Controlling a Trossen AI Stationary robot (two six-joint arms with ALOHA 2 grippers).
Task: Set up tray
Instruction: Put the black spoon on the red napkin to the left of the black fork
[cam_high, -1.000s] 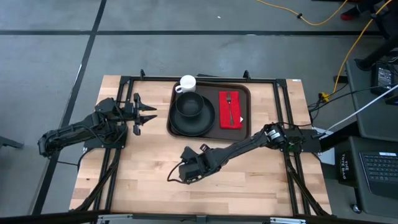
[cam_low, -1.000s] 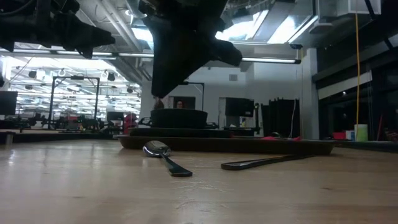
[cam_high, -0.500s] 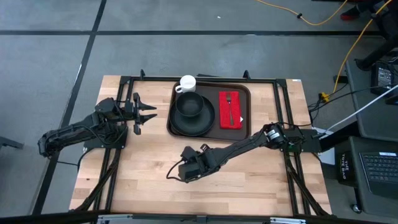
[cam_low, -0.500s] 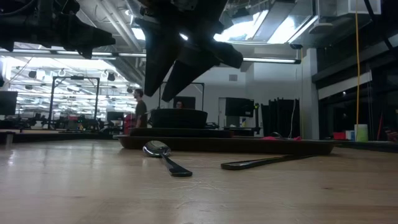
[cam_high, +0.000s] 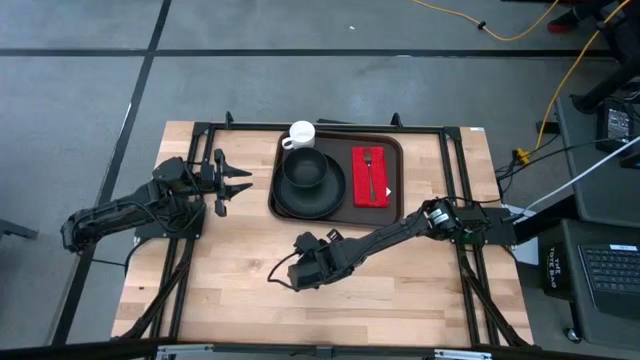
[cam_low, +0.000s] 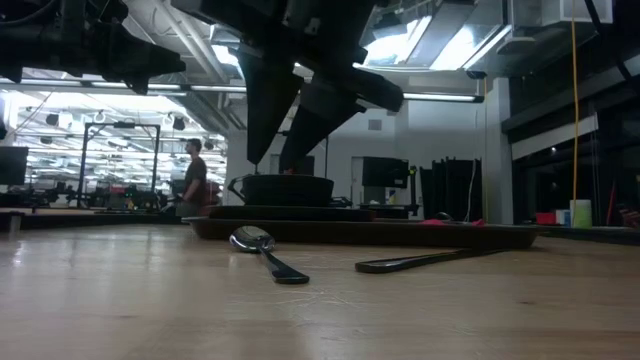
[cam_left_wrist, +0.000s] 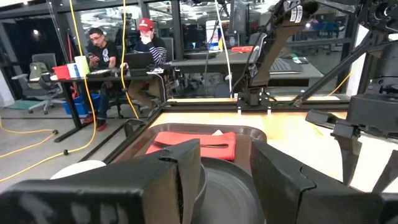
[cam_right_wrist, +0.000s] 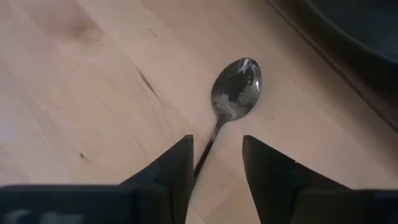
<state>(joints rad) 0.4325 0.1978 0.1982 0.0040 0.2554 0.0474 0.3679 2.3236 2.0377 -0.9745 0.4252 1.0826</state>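
Observation:
A metal spoon (cam_right_wrist: 235, 94) lies flat on the wooden table, in front of the dark brown tray (cam_high: 398, 150); its handle runs back under my right gripper (cam_right_wrist: 217, 168). That gripper hangs open above the handle, slanting down, fingertips well clear of the table in the low view (cam_low: 285, 150). On the tray stand a black plate (cam_high: 327, 200) with a black bowl (cam_high: 303, 168), a white mug (cam_high: 302, 133) and a red napkin (cam_high: 370, 180) with a fork on it. My left gripper (cam_high: 240, 182) waits open and level, left of the tray.
A dark knife (cam_low: 430, 260) lies on the table right of the spoon (cam_low: 262, 248), in front of the tray (cam_low: 400, 232). A black frame borders the table. People sit and walk in the room beyond. Bare wood lies toward the near edge.
My right gripper has opened above the spoon, its fingers going from shut to well apart, and it has rolled a little in place. The spoon has stayed where it lay. A person has walked leftward in the background.

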